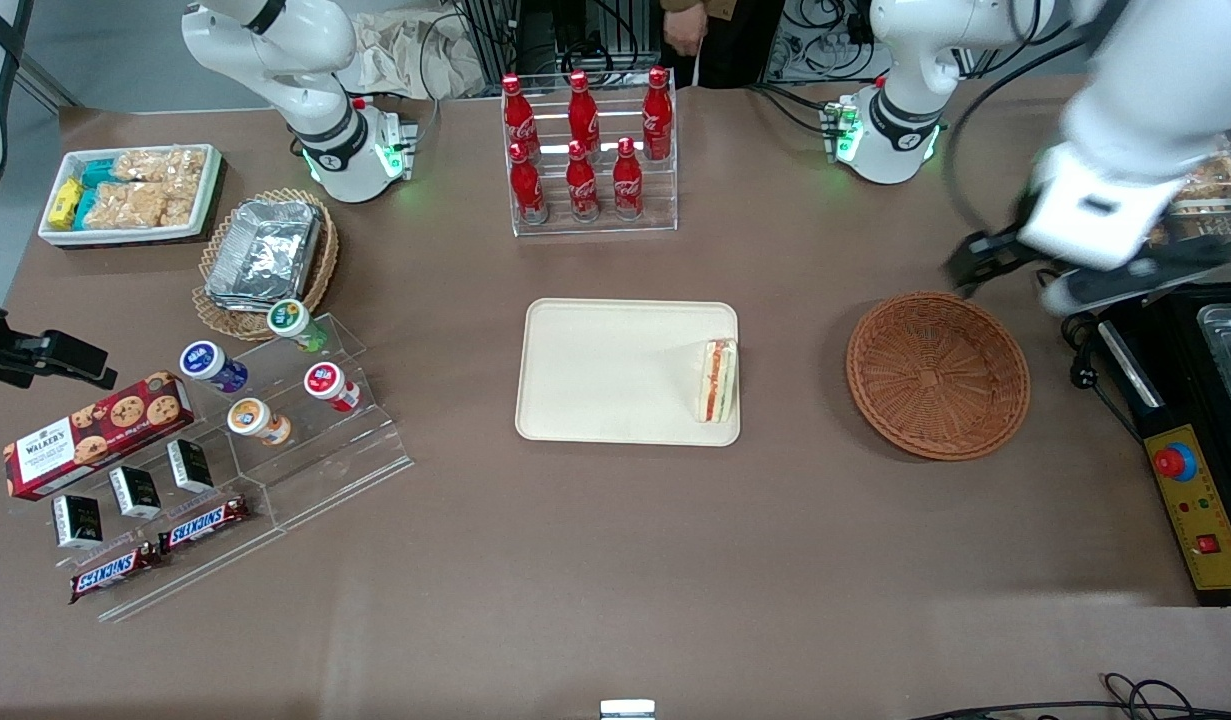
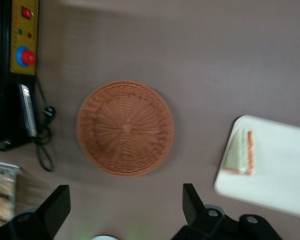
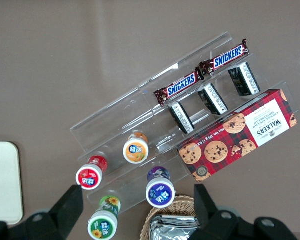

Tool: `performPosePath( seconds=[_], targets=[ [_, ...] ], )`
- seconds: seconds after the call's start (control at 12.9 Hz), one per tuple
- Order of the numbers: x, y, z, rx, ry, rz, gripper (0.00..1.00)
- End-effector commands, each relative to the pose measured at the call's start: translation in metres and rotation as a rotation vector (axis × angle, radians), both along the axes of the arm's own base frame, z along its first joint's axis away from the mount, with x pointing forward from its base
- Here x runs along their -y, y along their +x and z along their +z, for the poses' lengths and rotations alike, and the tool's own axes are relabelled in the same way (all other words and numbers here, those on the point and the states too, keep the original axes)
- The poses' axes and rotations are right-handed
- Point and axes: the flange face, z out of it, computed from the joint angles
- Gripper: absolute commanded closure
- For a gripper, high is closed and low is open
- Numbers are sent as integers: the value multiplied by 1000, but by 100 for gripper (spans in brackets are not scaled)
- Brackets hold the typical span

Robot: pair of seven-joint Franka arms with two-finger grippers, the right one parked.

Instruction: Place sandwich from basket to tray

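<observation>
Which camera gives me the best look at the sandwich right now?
The front view: the sandwich is sharp there, resting on the tray at its edge nearest the basket. The left wrist view shows it blurred; the right wrist view misses it. The gripper hangs open above the table.

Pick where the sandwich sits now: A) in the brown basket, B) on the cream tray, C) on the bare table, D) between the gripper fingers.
B: the sandwich lies on the tray, the basket holds nothing, and the gripper hangs open above the table beside the basket.
</observation>
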Motion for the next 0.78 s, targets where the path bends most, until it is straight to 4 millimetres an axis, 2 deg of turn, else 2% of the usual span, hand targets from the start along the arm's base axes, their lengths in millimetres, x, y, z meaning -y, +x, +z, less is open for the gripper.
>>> performPosePath(
  seconds=[0.0, 0.16, 0.39, 0.7],
  targets=[
    [-52, -21, 2, -37, -46, -146, 0],
    [-62, -24, 5, -43, -50, -189, 0],
    [-62, -22, 3, -49, -52, -233, 0],
    [-61, -21, 6, -41, -59, -208, 0]
  ],
)
